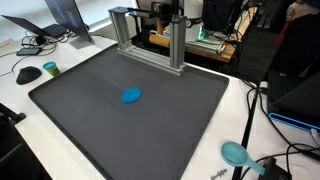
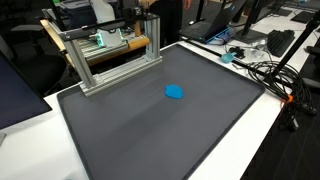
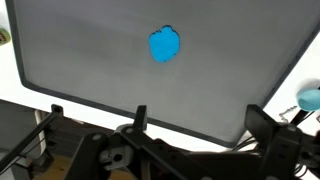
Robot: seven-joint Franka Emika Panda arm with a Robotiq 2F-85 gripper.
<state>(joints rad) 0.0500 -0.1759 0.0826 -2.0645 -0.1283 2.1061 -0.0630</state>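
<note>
A small, rounded bright-blue object, soft-looking and a little lumpy in outline, lies alone near the middle of a large dark-grey mat with a raised black rim; both exterior views show it there too, well apart from every edge. The black two-finger gripper hangs high above the mat's near border, its jaws standing wide apart and holding nothing, with the blue object ahead of it in the wrist view and not between the fingers. Reaching for that object well would seem to call for carrying the wrist forward until the blue shape sits centred between the two fingers, then descending straight so both tips arrive on either side at once; because the object is low and sits flat on the mat, the tips probably have to come almost to the surface before closing, and a slow final approach would keep them from pressing into the mat or nudging the object aside. An aluminium-profile frame stands at the mat's far edge and a teal round dish rests on the white table beyond one corner, both clear of a direct path.
</note>
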